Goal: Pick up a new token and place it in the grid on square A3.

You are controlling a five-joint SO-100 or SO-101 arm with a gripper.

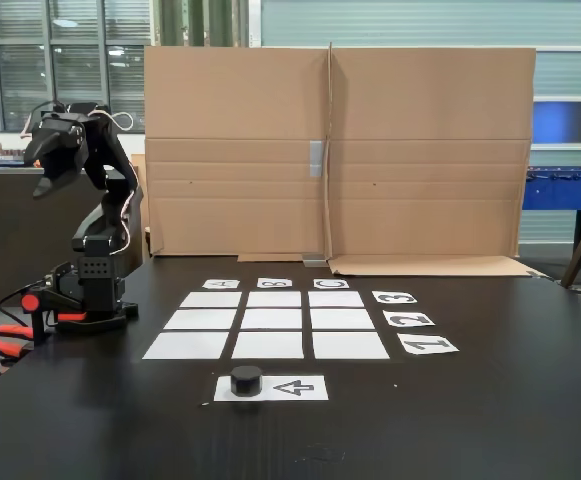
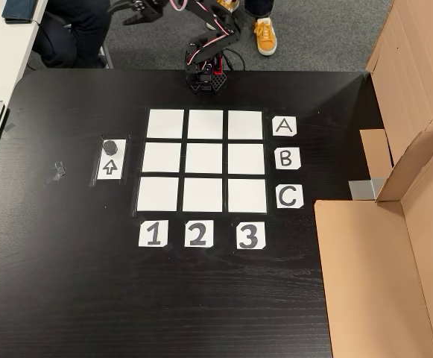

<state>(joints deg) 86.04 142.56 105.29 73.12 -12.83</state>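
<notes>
1. A black desk (image 2: 67, 283) carries the setup, with a folded cardboard screen (image 1: 340, 150) standing along its far edge in the fixed view, likely as a plain backdrop.
2. The grid (image 2: 205, 160) lies flat and bare; square A3 (image 2: 245, 125), the corner cell beside label "A" (image 2: 284, 126), awaits its piece.
3. The arm (image 1: 95, 215) stands folded beside the grid, its fingers (image 1: 52, 165) raised, empty; they are part open.
4. The arrow sheet (image 1: 295, 387) marks the supply spot.
5. The token (image 1: 246, 380) sits upright on it, untouched.
</notes>
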